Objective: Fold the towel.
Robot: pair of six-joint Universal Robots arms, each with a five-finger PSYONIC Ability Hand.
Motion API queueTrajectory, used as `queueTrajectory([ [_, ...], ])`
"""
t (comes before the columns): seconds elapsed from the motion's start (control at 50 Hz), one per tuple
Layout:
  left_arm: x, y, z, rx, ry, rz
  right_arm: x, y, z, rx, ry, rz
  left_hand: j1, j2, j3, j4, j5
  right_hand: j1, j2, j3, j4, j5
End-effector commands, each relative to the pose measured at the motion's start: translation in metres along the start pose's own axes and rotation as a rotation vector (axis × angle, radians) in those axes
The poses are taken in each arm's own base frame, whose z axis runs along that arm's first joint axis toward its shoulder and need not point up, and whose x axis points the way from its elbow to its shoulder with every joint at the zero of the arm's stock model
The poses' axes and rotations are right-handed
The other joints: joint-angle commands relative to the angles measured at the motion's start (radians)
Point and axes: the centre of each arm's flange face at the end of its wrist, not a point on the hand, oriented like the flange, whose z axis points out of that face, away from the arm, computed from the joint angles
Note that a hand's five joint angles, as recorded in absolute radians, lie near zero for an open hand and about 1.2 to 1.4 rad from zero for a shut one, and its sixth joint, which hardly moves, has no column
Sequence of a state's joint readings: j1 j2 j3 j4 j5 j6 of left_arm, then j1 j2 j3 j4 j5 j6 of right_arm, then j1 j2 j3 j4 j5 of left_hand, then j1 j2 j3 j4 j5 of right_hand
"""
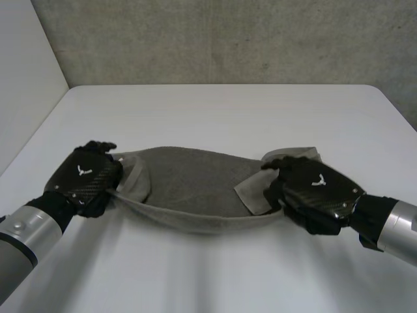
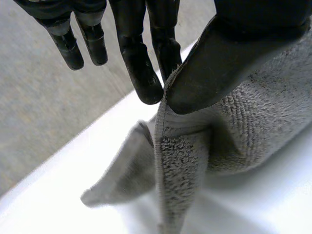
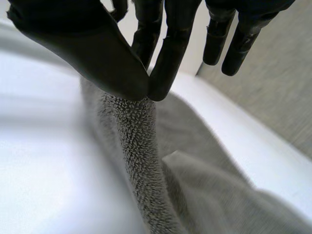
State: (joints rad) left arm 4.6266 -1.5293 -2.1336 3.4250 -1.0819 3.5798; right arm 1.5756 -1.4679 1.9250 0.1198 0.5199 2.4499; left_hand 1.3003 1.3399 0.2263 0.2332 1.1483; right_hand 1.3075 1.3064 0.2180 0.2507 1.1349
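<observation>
The grey towel (image 1: 195, 186) lay crumpled on the white table (image 1: 215, 111), stretched sideways between the two hands. Its near edge ran as a sagging line from one hand to the other. Its far part rested on the table top.

The left hand (image 1: 85, 177) was at the towel's left end. In the left wrist view, this hand (image 2: 219, 58) pinched the towel's hemmed edge (image 2: 243, 122) between the thumb and one finger. Its other fingers (image 2: 73, 46) hung straight and apart, clear of the cloth. Below the pinch a loose corner of the towel drooped to the table.

The right hand (image 1: 316, 189) was at the towel's right end. In the right wrist view, this hand (image 3: 97, 53) nipped a narrow ridge of the towel (image 3: 136, 146) between the thumb and a finger (image 3: 170, 53). The remaining fingers were straight and touched no cloth. A flap of towel lay folded inward just beside this hand.

A grey concrete wall (image 1: 228, 39) stood well beyond the towel's far edge.
</observation>
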Motion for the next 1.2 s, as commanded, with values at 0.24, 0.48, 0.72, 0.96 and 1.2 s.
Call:
queueTrajectory([
  [0.24, 0.004, 0.0, -0.001, -0.023, 0.018, -0.016, 0.003, 0.019, 0.011, -0.222, -0.127, -0.206, 0.096, 0.056, -0.052, -0.059, 0.073, -0.609, -0.608, -0.043, -0.076, -0.611],
  [0.48, 0.011, 0.009, -0.007, -0.062, 0.033, -0.041, -0.013, 0.004, 0.036, -0.168, -0.217, -0.387, 0.096, 0.056, -0.052, -0.059, 0.073, -0.9, -0.898, -0.043, -0.076, -0.901],
  [0.72, 0.017, 0.015, -0.013, -0.08, 0.046, -0.053, -0.016, 0.011, 0.062, -0.214, -0.243, -0.461, 0.096, 0.056, -0.052, -0.059, 0.073, -0.867, -0.866, -0.043, -0.076, -0.869],
  [0.96, 0.013, 0.015, -0.012, -0.08, 0.033, -0.054, -0.01, 0.034, 0.08, -0.324, -0.246, -0.611, 0.096, 0.056, -0.052, -0.059, 0.073, -0.797, -0.796, -0.043, -0.076, -0.799],
  [1.2, 0.002, 0.017, -0.01, -0.085, 0.002, -0.063, 0.0, 0.021, 0.065, -0.358, -0.178, -0.664, 0.096, 0.056, -0.052, -0.059, 0.073, -0.465, -0.464, -0.043, -0.076, -0.467],
])
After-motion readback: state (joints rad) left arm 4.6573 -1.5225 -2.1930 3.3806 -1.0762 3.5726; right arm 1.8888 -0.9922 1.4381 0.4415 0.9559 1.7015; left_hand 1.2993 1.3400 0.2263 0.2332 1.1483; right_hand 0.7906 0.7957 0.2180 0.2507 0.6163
